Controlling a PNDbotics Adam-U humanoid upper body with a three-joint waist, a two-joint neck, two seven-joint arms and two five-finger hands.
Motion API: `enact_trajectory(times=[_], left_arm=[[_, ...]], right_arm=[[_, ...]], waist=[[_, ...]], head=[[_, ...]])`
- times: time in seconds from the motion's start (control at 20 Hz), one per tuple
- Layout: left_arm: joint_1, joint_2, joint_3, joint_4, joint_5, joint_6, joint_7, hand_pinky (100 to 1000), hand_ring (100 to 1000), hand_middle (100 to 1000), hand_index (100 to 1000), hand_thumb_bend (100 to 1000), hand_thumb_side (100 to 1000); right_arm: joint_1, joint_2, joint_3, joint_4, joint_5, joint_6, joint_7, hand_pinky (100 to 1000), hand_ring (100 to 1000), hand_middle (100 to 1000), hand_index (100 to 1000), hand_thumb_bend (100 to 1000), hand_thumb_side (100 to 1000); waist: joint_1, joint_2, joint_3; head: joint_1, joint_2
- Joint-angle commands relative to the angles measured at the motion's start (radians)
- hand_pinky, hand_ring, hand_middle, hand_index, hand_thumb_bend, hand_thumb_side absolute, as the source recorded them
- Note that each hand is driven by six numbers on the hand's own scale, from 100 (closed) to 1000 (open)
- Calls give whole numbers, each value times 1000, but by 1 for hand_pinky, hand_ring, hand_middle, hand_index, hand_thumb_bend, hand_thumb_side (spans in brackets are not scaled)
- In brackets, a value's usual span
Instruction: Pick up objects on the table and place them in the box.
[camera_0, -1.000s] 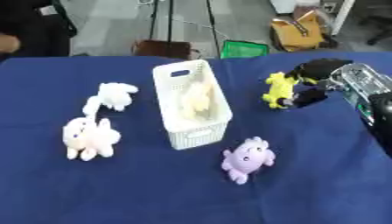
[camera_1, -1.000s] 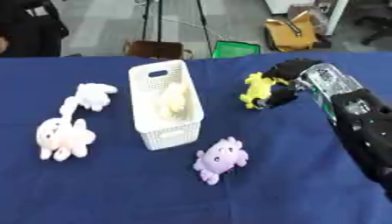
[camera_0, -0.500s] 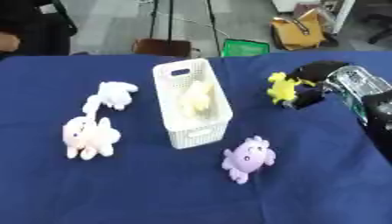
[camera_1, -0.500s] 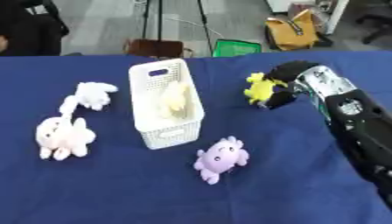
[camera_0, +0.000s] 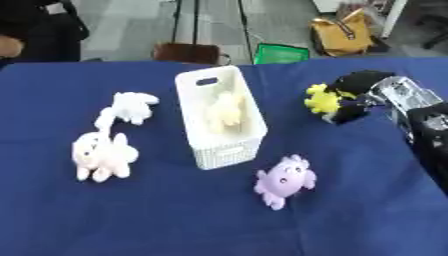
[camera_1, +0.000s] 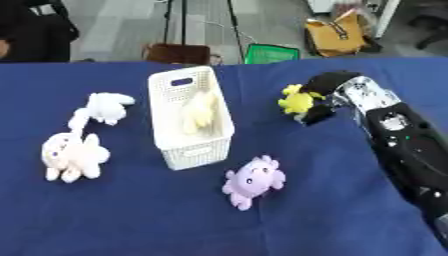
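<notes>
Your right robot hand (camera_1: 325, 95) is about to pinch the yellow toy (camera_1: 295, 100) by one edge near the table's (camera_1: 131, 220) far right corner; it may slip before the box (camera_1: 167, 107).

Basket (camera_0: 194, 82) at table (camera_0: 175, 220) centre, one soft toy (camera_0: 225, 111) inside. Two plush toys (camera_0: 131, 106) (camera_0: 101, 155) left of basket. Octopus toy (camera_0: 283, 179) in front of basket, slightly right. Small toy (camera_1: 297, 100) far right, between right hand's open fingers.
</notes>
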Motion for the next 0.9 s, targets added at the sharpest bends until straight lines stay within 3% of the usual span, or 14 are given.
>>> enact_trajectory(times=[0.05,0.15,0.3,0.9], left_arm=[[-12,11,-3,-18,3,-20,16,561,557,657,721,100,618],[-12,11,-3,-18,3,-21,15,561,557,657,721,100,618],[-12,10,-3,-18,4,-20,15,561,557,658,722,100,618],[-14,11,-4,-18,5,-19,13,561,557,659,723,100,616]], right_arm=[[-24,-9,-7,-12,-5,3,-22,736,842,726,885,272,959],[-25,-8,-6,-11,-5,4,-31,736,842,726,885,272,959],[-27,-7,-8,-8,-6,8,-42,729,831,680,828,120,987],[-30,-4,-9,1,-3,15,-91,693,779,567,718,100,892]], waist=[[1,-16,0],[1,-16,0],[1,-15,0],[2,-16,1]], head=[[-2,-11],[-3,-11],[-3,-11],[-3,-11]])
